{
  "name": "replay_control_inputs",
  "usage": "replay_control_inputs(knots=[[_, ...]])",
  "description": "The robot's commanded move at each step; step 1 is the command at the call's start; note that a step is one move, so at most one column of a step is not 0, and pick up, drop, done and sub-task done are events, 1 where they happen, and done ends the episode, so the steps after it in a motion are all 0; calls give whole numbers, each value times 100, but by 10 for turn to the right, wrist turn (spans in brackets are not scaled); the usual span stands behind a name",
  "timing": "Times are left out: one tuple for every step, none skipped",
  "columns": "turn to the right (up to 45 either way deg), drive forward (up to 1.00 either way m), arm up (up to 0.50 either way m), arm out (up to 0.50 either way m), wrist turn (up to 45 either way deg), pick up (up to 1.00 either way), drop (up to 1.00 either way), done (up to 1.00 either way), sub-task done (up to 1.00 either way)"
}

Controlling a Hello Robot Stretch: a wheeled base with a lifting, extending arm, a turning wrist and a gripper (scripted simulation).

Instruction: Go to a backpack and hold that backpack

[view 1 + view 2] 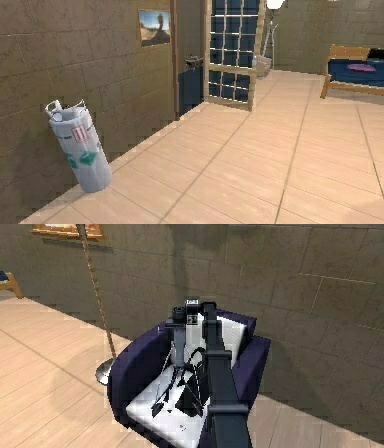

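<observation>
A grey and white upright bag point(80, 146) with loops on top and red and green marks leans on the brown wall at the forward view's left; it may be the backpack. In the arm side view the dark arm bar point(224, 394) rises from the bottom edge over a dark purple armchair point(135, 374) with a white seat. Two white marked squares point(196, 307) stand at its far end. The gripper point(183, 364) hangs left of the bar in front of the chair's seat. Dark shapes point(192, 392) lie on the seat at it, so I cannot tell whether it holds anything.
A floor lamp's pole point(99, 294) and round base point(106, 374) stand left of the armchair. Ahead lie a tiled floor point(250, 160), a dark blue object point(190, 87) by the wall, a glass-block partition point(236, 50), a lamp point(270, 40) and a blue bed point(355, 70).
</observation>
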Motion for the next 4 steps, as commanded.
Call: replay_control_inputs(knots=[[0, 0, 0, 0, 450, 0, 0, 0, 0], [0, 0, 0, 0, 450, 0, 0, 0, 0], [0, 0, 0, 0, 450, 0, 0, 0, 0], [0, 0, 0, 0, 450, 0, 0, 0, 0]])
